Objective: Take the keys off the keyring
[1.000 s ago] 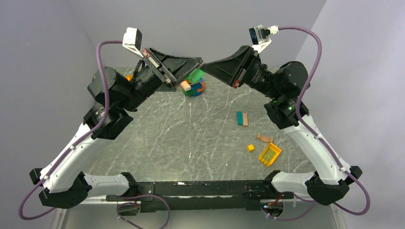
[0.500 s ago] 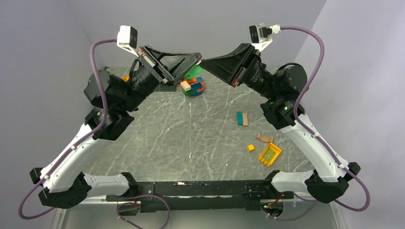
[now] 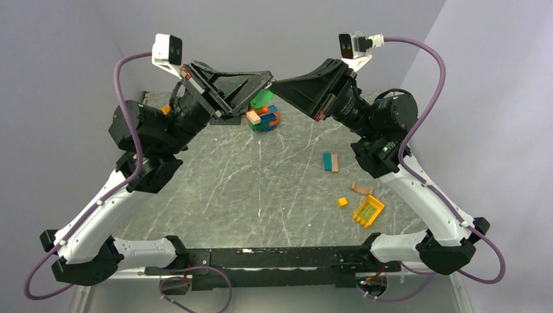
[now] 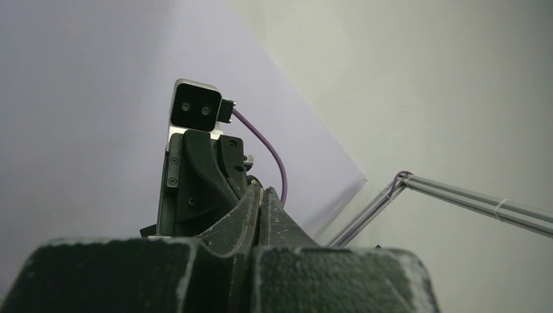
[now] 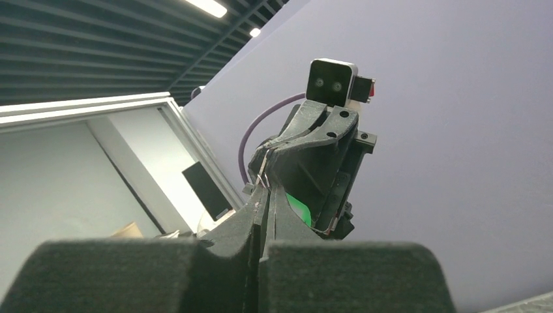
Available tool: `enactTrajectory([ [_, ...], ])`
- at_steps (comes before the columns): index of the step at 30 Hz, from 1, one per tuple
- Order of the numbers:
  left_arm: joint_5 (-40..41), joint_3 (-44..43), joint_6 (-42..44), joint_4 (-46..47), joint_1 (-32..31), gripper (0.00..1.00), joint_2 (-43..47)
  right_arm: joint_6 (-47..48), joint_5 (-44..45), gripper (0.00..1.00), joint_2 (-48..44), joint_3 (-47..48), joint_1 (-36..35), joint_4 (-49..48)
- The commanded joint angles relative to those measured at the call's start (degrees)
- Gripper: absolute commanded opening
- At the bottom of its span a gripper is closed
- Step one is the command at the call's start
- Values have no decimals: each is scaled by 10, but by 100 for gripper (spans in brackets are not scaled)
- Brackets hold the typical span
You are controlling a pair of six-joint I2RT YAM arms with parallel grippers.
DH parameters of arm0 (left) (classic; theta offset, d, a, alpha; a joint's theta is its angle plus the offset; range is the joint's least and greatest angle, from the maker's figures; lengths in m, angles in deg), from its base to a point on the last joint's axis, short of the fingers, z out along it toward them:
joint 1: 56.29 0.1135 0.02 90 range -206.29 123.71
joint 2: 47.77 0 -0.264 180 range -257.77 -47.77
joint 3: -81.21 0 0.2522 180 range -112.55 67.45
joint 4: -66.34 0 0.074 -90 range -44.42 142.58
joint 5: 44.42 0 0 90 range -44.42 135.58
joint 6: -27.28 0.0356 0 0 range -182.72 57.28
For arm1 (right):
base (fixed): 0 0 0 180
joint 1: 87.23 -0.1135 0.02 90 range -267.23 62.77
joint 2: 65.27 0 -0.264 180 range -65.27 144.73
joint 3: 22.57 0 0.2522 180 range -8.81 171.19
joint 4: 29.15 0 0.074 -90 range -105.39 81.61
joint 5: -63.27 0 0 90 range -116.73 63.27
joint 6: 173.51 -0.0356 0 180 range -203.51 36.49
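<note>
Metal of the keyring (image 5: 262, 175) shows only as a thin silver sliver, high above the surface (image 3: 261, 189), right where the two arms' tips meet. The right fingers (image 5: 274, 225) are pressed together with no gap, and so are the left fingers (image 4: 274, 225). Which pair pinches the sliver cannot be told, and no keys can be made out. Below, a pile of coloured blocks (image 3: 264, 117) sits at the far edge, and a yellow grid piece (image 3: 368, 210) lies near the right arm.
</note>
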Motion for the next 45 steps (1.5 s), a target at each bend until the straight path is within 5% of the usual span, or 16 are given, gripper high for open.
enactTrajectory([
  [1, -17, 11, -9, 46, -8, 0, -21, -15, -56, 0, 19, 3, -28, 7],
  [10, -8, 2, 2, -4, -11, 0, -12, 21, -47, 3, 13, 15, -40, 64],
  [12, 2, -8, 14, -42, -11, 0, -7, 42, -43, 22, 7, 27, -41, 102],
  [16, 24, -42, 47, -151, -11, 0, 5, 112, -30, 80, -8, 62, -41, 209],
  [19, 41, -61, 67, -216, -11, 0, 16, 178, -10, 93, -25, 92, -40, 311],
  [31, 65, -99, 87, -362, -10, 0, 31, 373, 25, 96, -21, 233, -38, 599],
  [45, 26, -115, 60, -401, -11, 0, 25, 424, -18, 69, 46, 296, -39, 630],
])
